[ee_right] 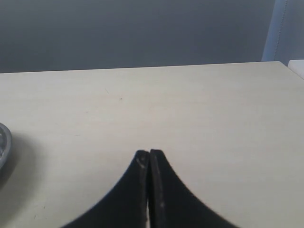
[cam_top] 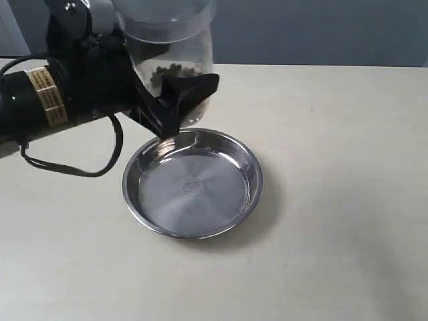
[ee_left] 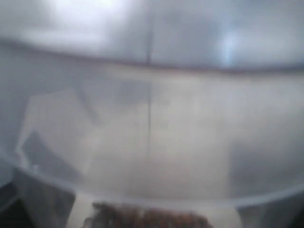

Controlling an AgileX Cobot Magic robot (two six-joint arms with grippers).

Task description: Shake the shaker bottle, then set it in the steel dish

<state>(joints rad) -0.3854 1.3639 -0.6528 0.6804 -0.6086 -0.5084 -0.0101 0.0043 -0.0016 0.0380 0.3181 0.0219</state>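
Observation:
The shaker bottle hangs high in the air above the steel dish, upright, with brown granules in its lower part. My left gripper is shut on its clear body, black fingers wrapped around the lower half. In the left wrist view the bottle fills the whole picture, blurred, granules low down, and the fingers are hidden. The dish sits empty on the table; its rim shows in the right wrist view. My right gripper is shut with nothing in it, above bare table, out of the exterior view.
The pale wooden table stretches around the dish. A black cable hangs in a loop from the left arm, in the air. A grey wall stands behind the table's far edge.

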